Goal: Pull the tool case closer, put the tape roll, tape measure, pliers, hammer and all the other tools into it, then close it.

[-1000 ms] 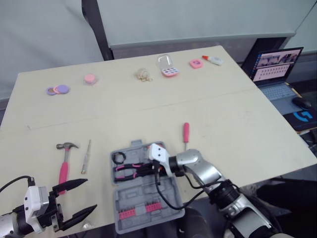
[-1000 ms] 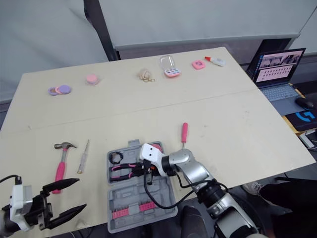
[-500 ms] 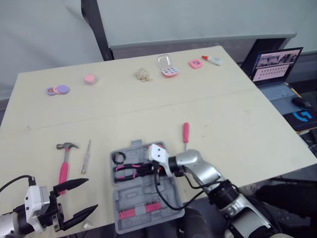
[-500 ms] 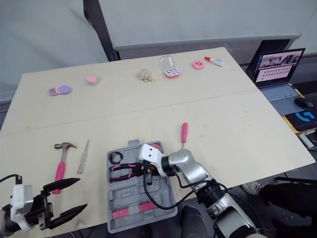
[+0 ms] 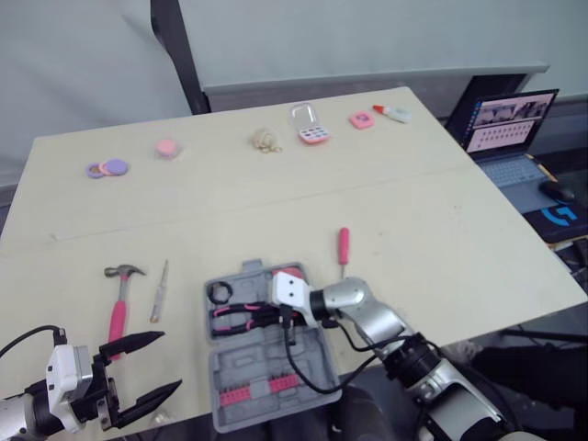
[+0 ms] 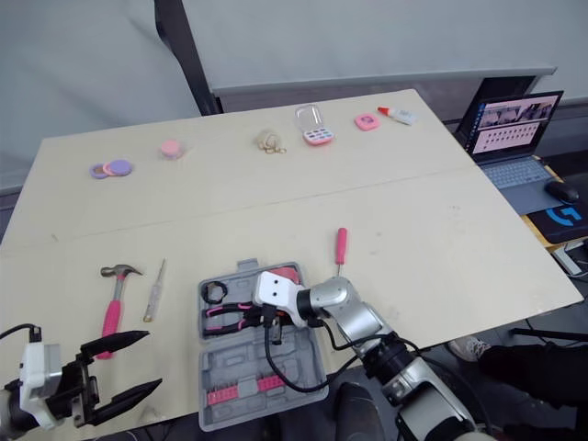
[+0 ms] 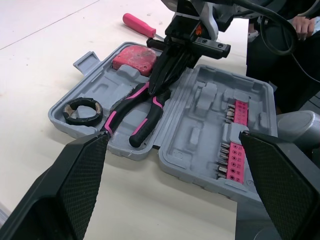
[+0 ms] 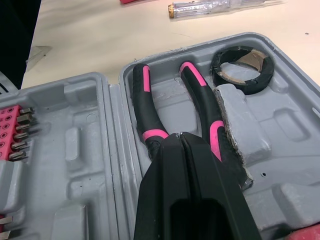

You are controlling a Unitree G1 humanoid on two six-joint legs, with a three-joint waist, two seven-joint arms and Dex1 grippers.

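Now the right gripper [image 8: 181, 136] sits low over the open grey plastic tool case [image 5: 266, 367], black fingers pressed together, tips at the joint of the pink-and-black pliers [image 7: 142, 112]; those lie in the case beside the black tape roll [image 5: 220, 293] and pink tape measure [image 7: 134, 58]; the left gripper [image 5: 168, 360] hovers, fingers spread wide, near the pale table [image 5: 413, 211] edge; the pink-handled hammer [image 5: 118, 308], clear-handled screwdriver [image 5: 160, 289] and pink-handled screwdriver [image 5: 344, 248] lie outside the case.

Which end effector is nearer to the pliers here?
Right. The right end effector is at the pliers' head inside the tool case; the left end effector hangs open off the case's left side.
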